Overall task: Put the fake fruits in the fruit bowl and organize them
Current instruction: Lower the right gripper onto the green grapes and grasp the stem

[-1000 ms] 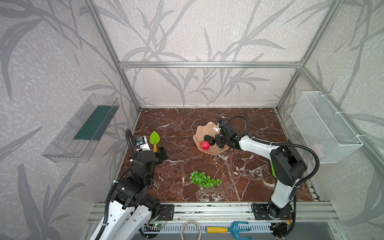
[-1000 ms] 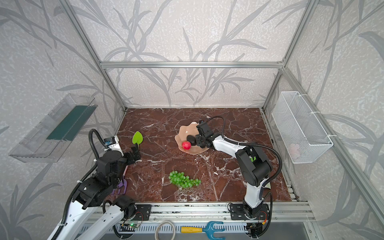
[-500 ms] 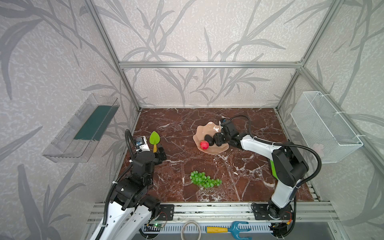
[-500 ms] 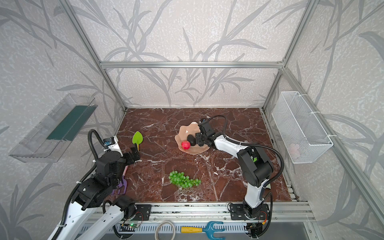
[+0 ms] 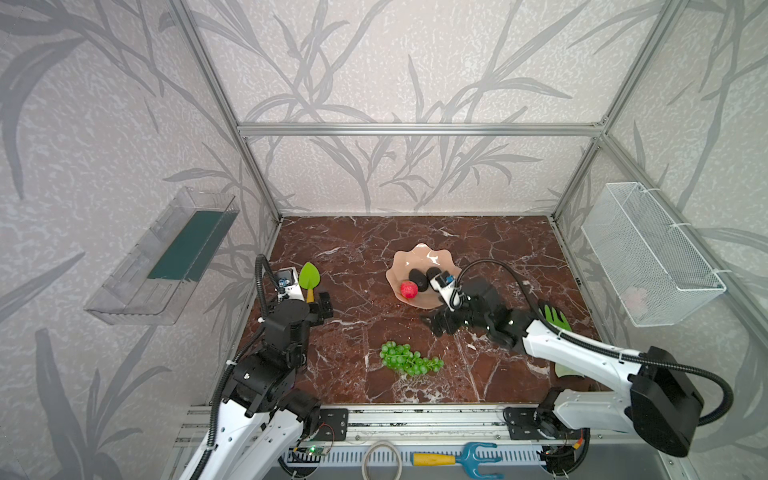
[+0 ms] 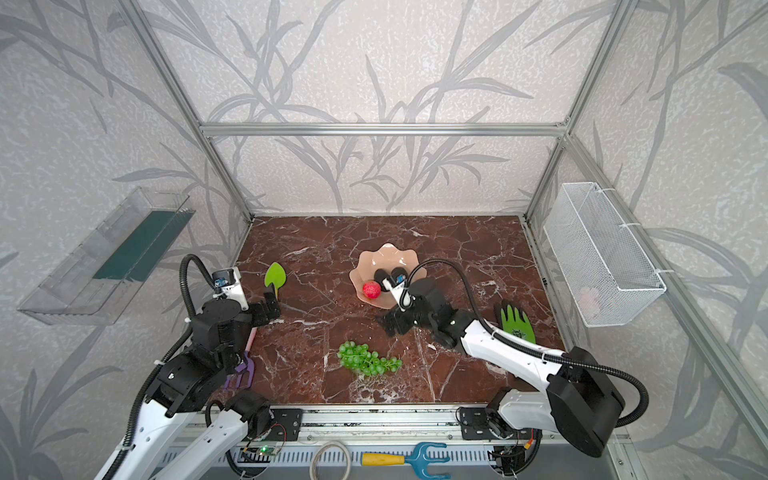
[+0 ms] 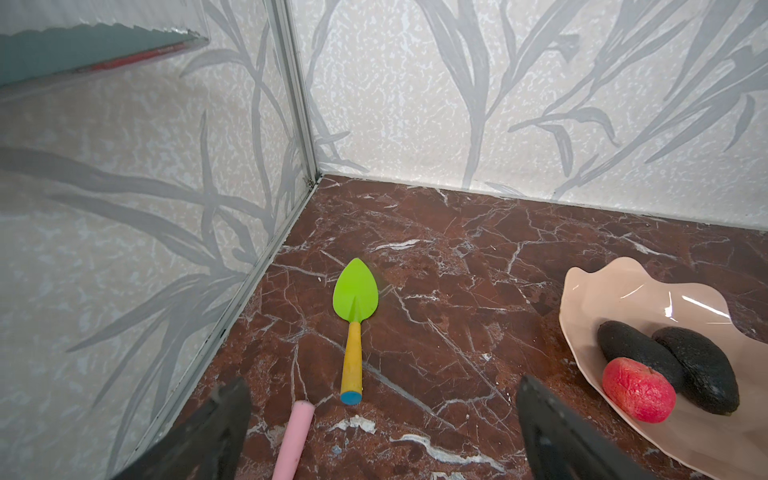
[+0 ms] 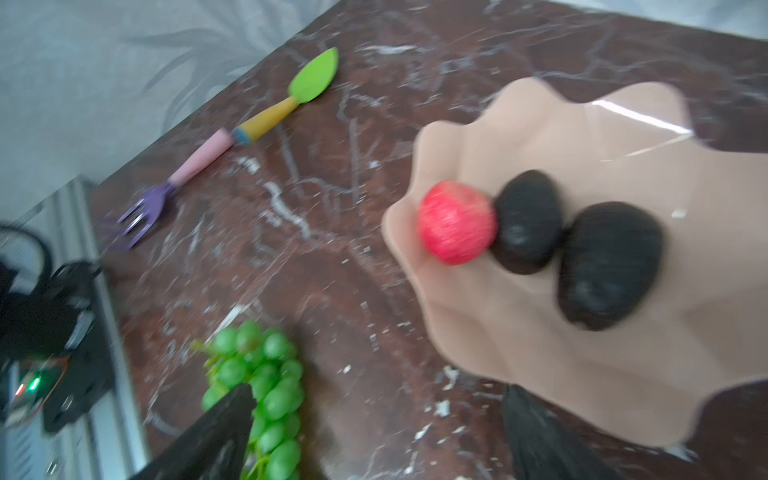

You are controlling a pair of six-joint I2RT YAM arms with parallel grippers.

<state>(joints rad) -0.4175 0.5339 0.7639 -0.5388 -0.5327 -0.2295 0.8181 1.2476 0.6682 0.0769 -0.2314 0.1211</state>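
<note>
Avocados (image 5: 417,279) lie in the bowl (image 5: 420,255), grapes (image 5: 405,360) before it.

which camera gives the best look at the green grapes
A top view: the grapes lie whole, sharp and uncovered, the same in both top views. The right wrist view shows them close but blurred and cut off at the picture's edge. The left wrist view misses them.

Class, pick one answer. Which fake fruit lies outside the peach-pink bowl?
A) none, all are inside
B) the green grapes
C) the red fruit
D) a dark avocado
B: the grapes lie on the table, apart from the fruit bowl, which holds the red fruit and both avocados.
</note>
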